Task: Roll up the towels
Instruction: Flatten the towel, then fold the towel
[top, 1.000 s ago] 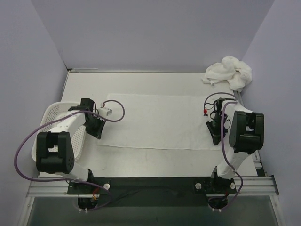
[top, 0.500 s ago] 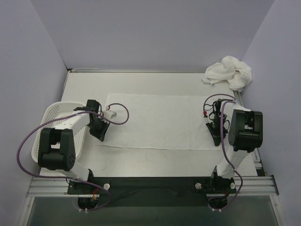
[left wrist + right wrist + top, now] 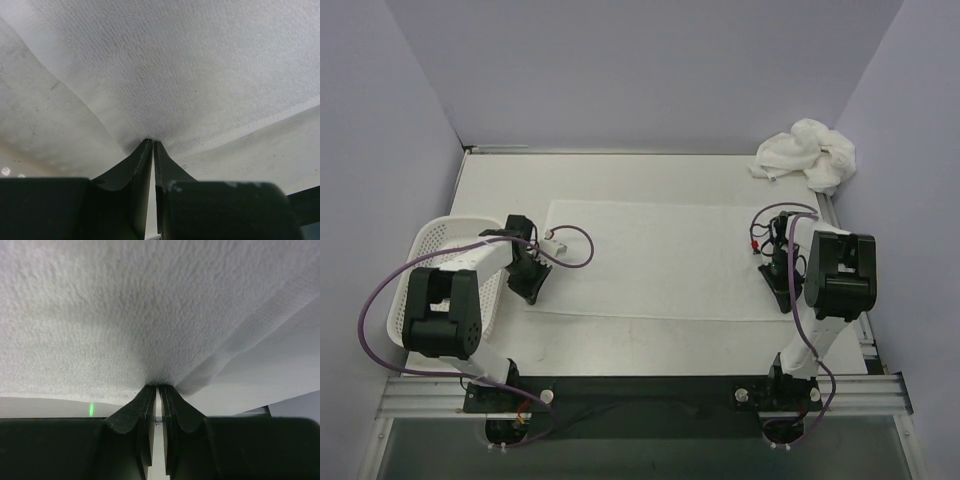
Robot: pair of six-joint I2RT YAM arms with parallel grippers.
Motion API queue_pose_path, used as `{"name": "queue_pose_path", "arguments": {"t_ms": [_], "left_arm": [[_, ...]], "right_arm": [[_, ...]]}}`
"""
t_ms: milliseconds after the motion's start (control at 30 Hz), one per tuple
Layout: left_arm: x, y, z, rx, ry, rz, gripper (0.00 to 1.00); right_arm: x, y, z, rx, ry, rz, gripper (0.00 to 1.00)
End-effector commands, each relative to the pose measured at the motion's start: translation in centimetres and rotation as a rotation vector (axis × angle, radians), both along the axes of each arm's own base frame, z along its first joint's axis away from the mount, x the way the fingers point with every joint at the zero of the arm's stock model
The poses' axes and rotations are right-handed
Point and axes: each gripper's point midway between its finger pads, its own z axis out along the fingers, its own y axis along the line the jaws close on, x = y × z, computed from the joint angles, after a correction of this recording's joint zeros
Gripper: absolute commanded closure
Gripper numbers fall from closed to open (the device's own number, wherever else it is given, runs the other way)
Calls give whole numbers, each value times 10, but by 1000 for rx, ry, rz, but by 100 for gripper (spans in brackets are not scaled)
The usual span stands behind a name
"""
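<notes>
Flat towel [image 3: 660,255] lies spread across the centre of the top view, long side running left-right on the white tabletop [image 3: 650,345]. Its near-left corner is pulled into a small peak, w/ a crease running off toward the upper left of the left wrist view. The near-right corner looks the same, w/ the hem bunched at the tips in the right wrist view.

Left pincer [image 3: 152,141] is pressed together on the near-left corner, cloth nipped btw the tips. Right pincer [image 3: 159,386] is likewise closed tight, pinching the near-right corner.

A 2nd, crumpled towel [image 3: 807,152] sits in a heap at upper right of the top view, at the tabletop's far corner. It is near the flat towel's far-right corner, w/ a strip of bare tabletop between.

Obstacles etc.:
- A purple cable [image 3: 575,245] loops from the left arm [image 3: 470,265] out over the flat towel's left end.
- The right arm [image 3: 840,275] stands just off the towel's right end, its own cable arcing above the pincer.
- A metal rail [image 3: 650,395] runs along the bottom of the frame, carrying both bases.

White perforated basket [image 3: 420,255] is at left-centre of the frame, just beside the towel's left end. The left arm crosses over it and covers much of the inside, so can't tell what's in it.
</notes>
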Motion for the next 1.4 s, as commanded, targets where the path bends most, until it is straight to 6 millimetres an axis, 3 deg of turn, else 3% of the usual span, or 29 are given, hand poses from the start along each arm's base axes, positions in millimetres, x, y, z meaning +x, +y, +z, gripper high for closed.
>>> {"name": "queue_pose_path", "arguments": {"t_ms": [0, 67, 167, 233, 267, 300, 333, 400, 467, 633, 667, 700, 800, 833, 867, 900, 933, 967, 1000, 1033, 1067, 1100, 1133, 1167, 1200, 1233, 1300, 1367], "left_arm": [[-7, 18, -11, 79, 29, -15, 82], [-6, 12, -10, 62, 36, -20, 82], [0, 0, 2, 6, 17, -39, 74], [11, -13, 20, -63, -26, -56, 64], [16, -17, 28, -86, -48, -59, 49], [22, -21, 37, -107, -74, -64, 44], [35, -29, 56, -150, -130, -72, 32], [48, -34, 73, -178, -186, -74, 27], [70, -42, 99, -225, -272, -81, 17], [135, -48, 159, -291, -541, -40, 12], [149, -47, 173, -295, -601, -18, 11], [167, -48, 188, -302, -693, -25, 8], [195, -45, 211, -289, -839, -10, 3], [214, -45, 225, -291, -928, 28, 3], [224, -41, 228, -271, -968, 54, 3], [240, -41, 226, -269, -1012, 52, 3], [247, -42, 221, -264, -1020, 46, 3], [256, -41, 216, -255, -1019, 62, 3], [259, -40, 201, -236, -958, 88, 3], [283, -41, 199, -227, -918, 104, 3], [291, -41, 188, -225, -849, 108, 5], [285, -39, 164, -212, -713, 128, 10], [310, -42, 161, -255, -689, 154, 14], [315, -35, 152, -283, -646, 177, 15], [318, -34, 129, -299, -577, 197, 16], [327, -33, 137, -325, -589, 218, 16], [331, -36, 118, -348, -538, 221, 18], [336, -38, 119, -354, -541, 208, 18]], "right_arm": [[-4, -9, -7, -42, 42, 40, 88], [-3, -1, -7, -12, 38, 47, 84], [-1, 22, 5, 107, 18, 23, 65], [16, 30, 23, 157, -62, 9, 50], [24, 34, 32, 179, -96, 2, 46], [26, 42, 45, 227, -124, -4, 43], [42, 44, 59, 259, -187, -10, 32], [55, 53, 81, 332, -263, -10, 16], [78, 53, 106, 360, -367, -1, 14], [132, 45, 153, 401, -582, -5, 15], [153, 40, 169, 390, -663, 2, 15], [163, 36, 176, 383, -703, -14, 13], [199, 34, 195, 383, -813, 35, 4], [209, 31, 198, 373, -831, 35, 4], [222, 30, 186, 375, -815, 34, 4], [240, 29, 201, 365, -863, 53, 4], [250, 28, 197, 359, -859, 55, 4], [264, 21, 171, 317, -809, 49, 2], [281, 17, 176, 286, -836, 69, 0], [289, 14, 169, 249, -819, 102, 0], [291, 11, 142, 241, -742, 98, 0], [293, 10, 136, 241, -720, 99, 0], [294, 9, 133, 234, -708, 97, 0], [293, 7, 123, 223, -684, 104, 0], [289, 5, 116, 209, -659, 113, 0], [283, 6, 104, 212, -627, 120, 0], [275, 4, 92, 206, -588, 133, 0], [268, 1, 77, 188, -538, 143, 0]]}}
